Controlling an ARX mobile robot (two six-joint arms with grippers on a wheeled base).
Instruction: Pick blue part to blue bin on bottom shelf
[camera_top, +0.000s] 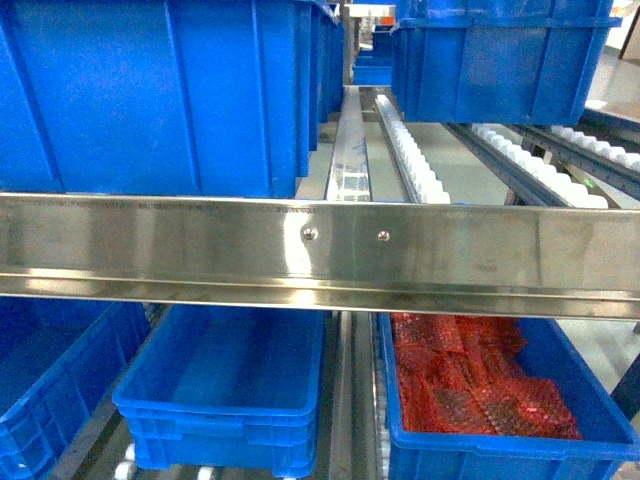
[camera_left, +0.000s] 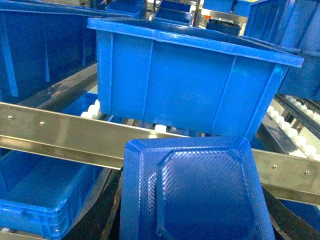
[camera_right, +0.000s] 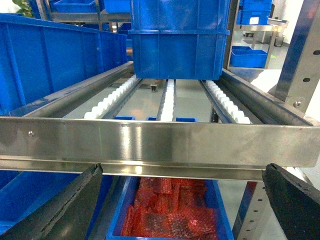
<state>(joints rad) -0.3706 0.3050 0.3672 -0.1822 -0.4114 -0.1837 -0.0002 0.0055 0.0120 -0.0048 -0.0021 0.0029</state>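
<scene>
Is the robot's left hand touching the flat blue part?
Touching. The left wrist view shows the blue part sitting right between the left gripper's dark fingers, which press against its edges.

Upper bins: large blue crates (camera_top: 150, 95) and (camera_top: 500, 60) on white roller tracks (camera_top: 410, 160).
Red contents: red bubble-wrapped packets (camera_top: 470, 375) filling the lower right crate (camera_top: 600, 440).
Background: potted plant (camera_right: 22, 6), far left.

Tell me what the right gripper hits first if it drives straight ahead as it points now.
Probably the steel front rail straight ahead of the open right gripper; depth is unclear.
</scene>
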